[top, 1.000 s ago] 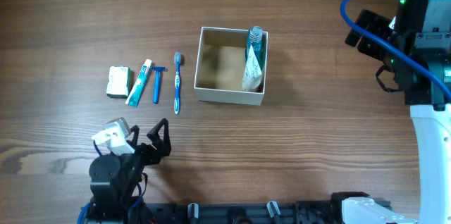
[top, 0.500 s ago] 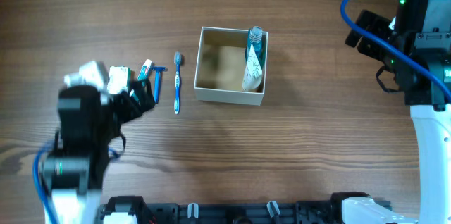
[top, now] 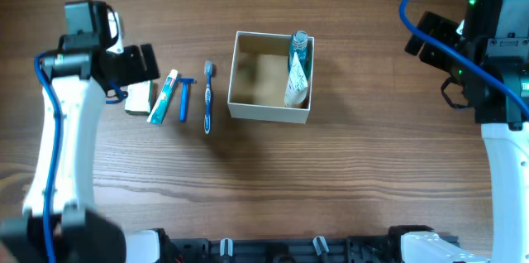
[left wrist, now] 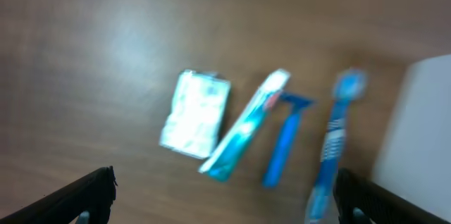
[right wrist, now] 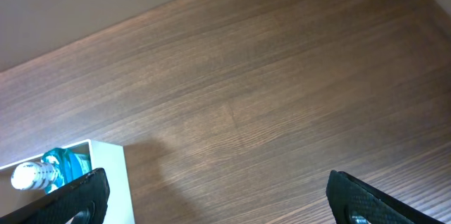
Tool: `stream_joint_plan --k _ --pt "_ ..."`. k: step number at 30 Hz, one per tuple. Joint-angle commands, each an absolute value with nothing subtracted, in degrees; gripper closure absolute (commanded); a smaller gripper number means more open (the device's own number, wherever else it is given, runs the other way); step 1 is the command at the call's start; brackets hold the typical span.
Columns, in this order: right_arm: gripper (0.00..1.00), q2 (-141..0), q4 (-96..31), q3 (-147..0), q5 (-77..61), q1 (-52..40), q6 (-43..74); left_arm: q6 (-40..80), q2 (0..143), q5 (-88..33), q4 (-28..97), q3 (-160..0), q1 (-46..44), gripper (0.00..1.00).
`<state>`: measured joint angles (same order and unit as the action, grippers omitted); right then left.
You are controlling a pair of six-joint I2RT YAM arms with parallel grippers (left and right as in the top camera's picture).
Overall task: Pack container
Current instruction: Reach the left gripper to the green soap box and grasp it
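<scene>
Wooden table (top: 331, 180) holds the container (top: 269, 113) well right of the left pincer (top: 146, 64).

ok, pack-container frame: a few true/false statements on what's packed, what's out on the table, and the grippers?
1. The toothbrush lies inside the container. False: it lies on the table, left of the container.
2. A blue bottle is in the container. True.
3. The razor lies between the toothpaste tube and the toothbrush. True.
4. The left gripper is shut on the white packet. False: its fingers are wide apart and hold nothing.
5. The right gripper is open. True.
</scene>
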<state>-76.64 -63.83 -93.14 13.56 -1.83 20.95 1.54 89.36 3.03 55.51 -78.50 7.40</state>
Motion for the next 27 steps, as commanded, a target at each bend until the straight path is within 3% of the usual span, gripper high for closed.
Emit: stream_joint_plan --k 1,4,9,27 --pt "0.0 -76.29 -63.68 -94.17 13.5 -1.8 21.04 -7.88 95.88 3.18 55.59 -79.05 11.57 0.0" --pt "0.0 -76.29 -63.66 -94.17 13.5 -1.8 21.02 -12.53 99.74 2.22 54.87 -79.02 13.69 0.07" --pt "0.0 -76.29 -63.68 -94.17 13.5 -1.8 21.02 -14.74 104.88 1.48 53.41 -79.05 15.18 0.01" --pt "0.0 -76.29 -63.68 -94.17 13.5 -1.8 21.02 -20.82 109.3 -0.8 48.77 -78.98 14.0 0.03"
